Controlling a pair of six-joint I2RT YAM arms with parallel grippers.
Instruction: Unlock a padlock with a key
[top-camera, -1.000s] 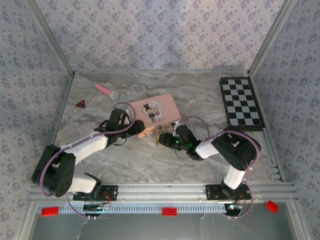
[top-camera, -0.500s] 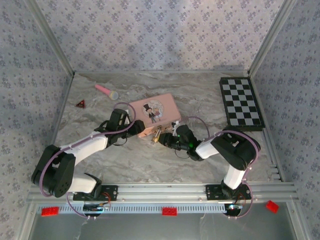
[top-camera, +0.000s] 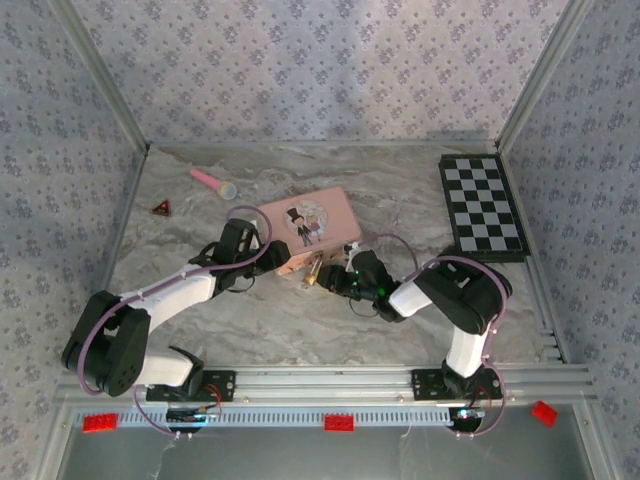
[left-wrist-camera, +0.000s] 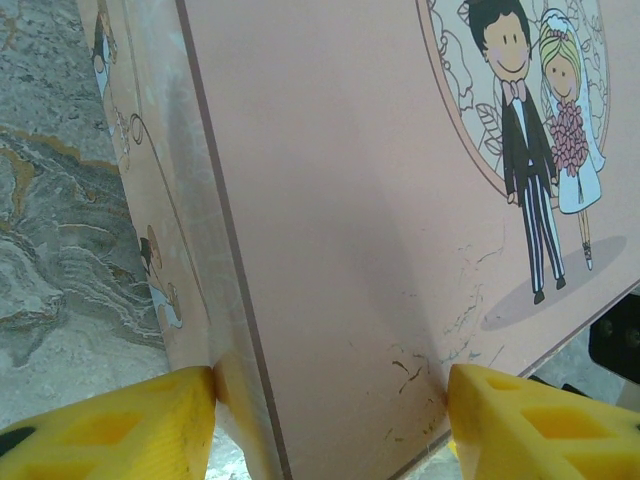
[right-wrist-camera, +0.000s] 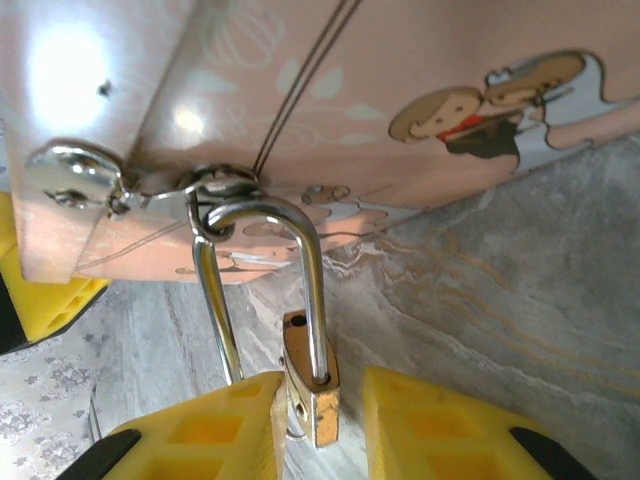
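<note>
The brass padlock (right-wrist-camera: 310, 375) hangs by its silvery shackle (right-wrist-camera: 312, 270) from the hasp (right-wrist-camera: 215, 185) of the pink tin (top-camera: 305, 225). One shackle leg is out of the body, and its empty hole shows. My right gripper (right-wrist-camera: 322, 385) stands open around the padlock body; the left finger touches it and the right one is a little apart. A thin grey sliver shows under the body; I cannot tell whether it is the key. From above, the padlock (top-camera: 313, 270) lies between the tin and the right gripper (top-camera: 328, 277). My left gripper (left-wrist-camera: 330, 390) is shut on the tin's near-left corner (left-wrist-camera: 350, 200).
A checkerboard (top-camera: 483, 205) lies at the back right. A pink stick with a pale tip (top-camera: 213, 182) and a red triangle piece (top-camera: 160, 208) lie at the back left. Patterned walls and metal uprights close in the marble table (top-camera: 300, 320).
My right arm's elbow has shifted slightly to the left, while the gripper has stayed nearly in place beside the brass padlock. The left arm and the tin have not moved.
</note>
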